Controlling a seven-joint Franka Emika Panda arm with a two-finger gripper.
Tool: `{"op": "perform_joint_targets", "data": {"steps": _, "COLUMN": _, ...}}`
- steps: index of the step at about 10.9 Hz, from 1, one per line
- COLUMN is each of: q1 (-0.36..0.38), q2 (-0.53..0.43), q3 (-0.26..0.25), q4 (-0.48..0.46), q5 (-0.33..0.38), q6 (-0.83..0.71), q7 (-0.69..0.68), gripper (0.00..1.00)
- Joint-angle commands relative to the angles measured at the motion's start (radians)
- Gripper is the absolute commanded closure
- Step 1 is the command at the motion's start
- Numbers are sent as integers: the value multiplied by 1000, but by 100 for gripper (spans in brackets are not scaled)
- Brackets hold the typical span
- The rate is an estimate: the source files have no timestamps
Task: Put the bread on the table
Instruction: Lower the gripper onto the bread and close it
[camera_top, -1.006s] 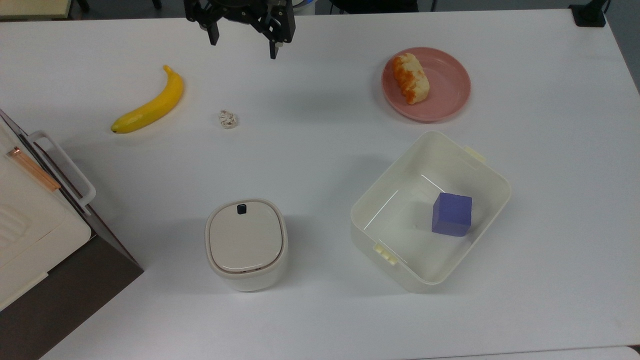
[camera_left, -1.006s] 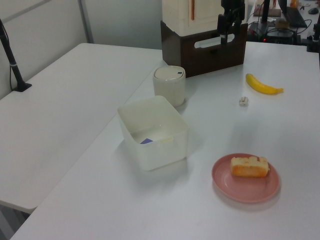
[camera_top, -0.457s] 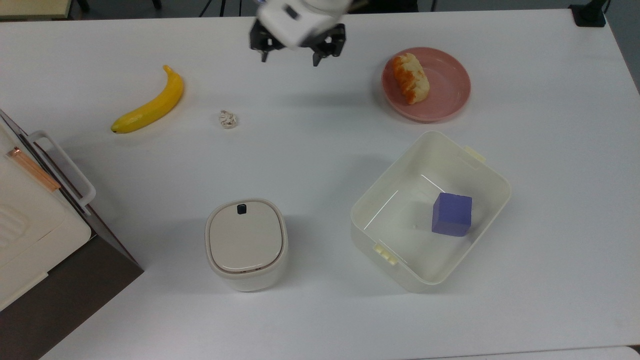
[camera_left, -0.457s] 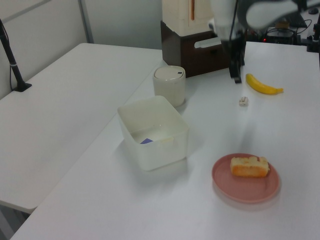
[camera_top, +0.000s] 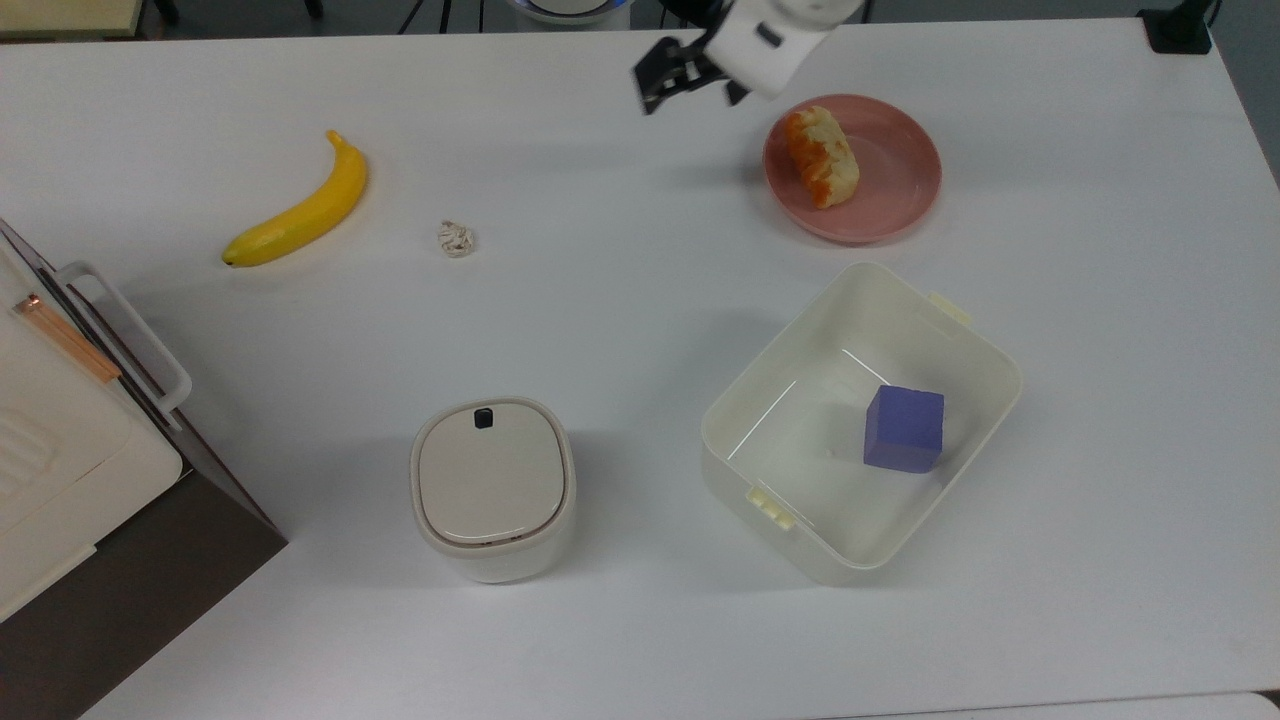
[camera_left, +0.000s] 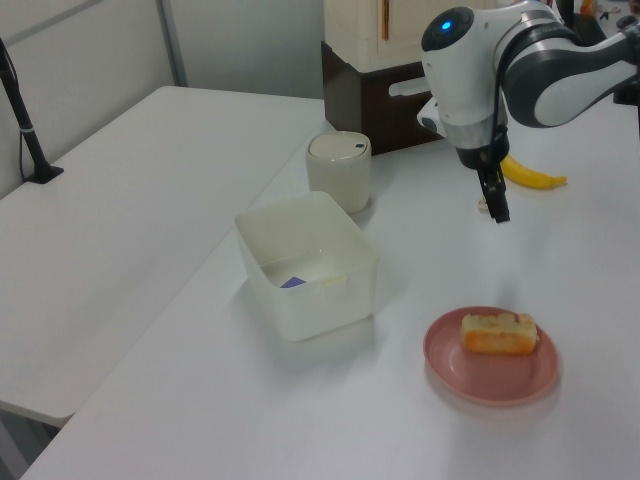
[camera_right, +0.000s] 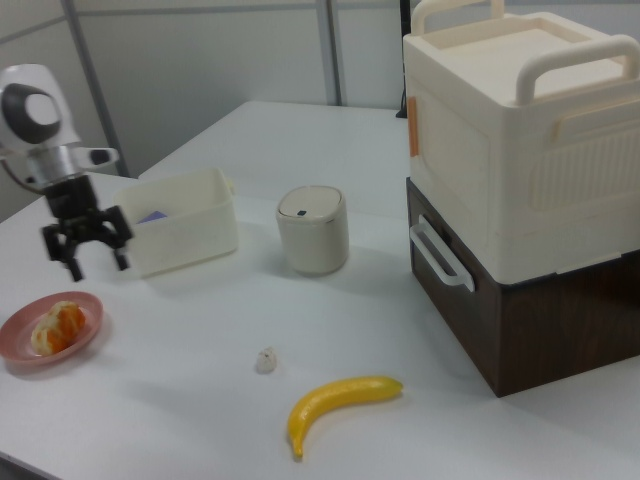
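Observation:
The bread (camera_top: 822, 157) (camera_left: 498, 333) (camera_right: 55, 327), a short loaf with a glazed orange-brown top, lies on the left half of a round pink plate (camera_top: 900, 175) (camera_left: 500, 378) (camera_right: 20, 338). The plate stands on the white table (camera_top: 620, 300) near its far edge in the top view. My gripper (camera_top: 690, 92) (camera_left: 498, 200) (camera_right: 97, 262) hangs open and empty above the table. It is just to the top view's left of the plate and apart from the bread.
A yellow banana (camera_top: 300, 212) (camera_right: 340, 400) and a small off-white wad (camera_top: 456, 238) (camera_right: 266, 360) lie on the top view's left. A lidded cream bin (camera_top: 493, 487) and an open cream tub (camera_top: 1000, 360) holding a purple block (camera_top: 905, 428) stand nearer. A cream-and-brown cabinet (camera_top: 60, 430) fills the top view's lower left corner.
The gripper has swept from above the banana side to the top view's right, still moving as it nears the pink plate, still open. Nothing on the table moved.

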Motion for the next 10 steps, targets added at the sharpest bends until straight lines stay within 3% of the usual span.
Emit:
{"op": "perform_joint_targets", "data": {"steps": 1, "q1": 20, "q2": -53, "q3": 113, "q4": -68, "q5": 124, "q6": 146, "q7": 168, "gripper": 0}}
{"op": "perform_joint_targets", "data": {"steps": 3, "q1": 27, "q2": -41, "q3": 200, "q4": -96, "q5": 126, "q6": 256, "q7": 269, "gripper": 0}}
{"op": "perform_joint_targets", "data": {"steps": 6, "q1": 80, "q2": 33, "q3": 205, "q4": -101, "q5": 103, "q6": 293, "q7": 347, "gripper": 0}}
{"op": "perform_joint_targets", "data": {"steps": 10, "q1": 32, "q2": 132, "q3": 204, "q4": -94, "q5": 17, "q6": 306, "q7": 344, "gripper": 0}}
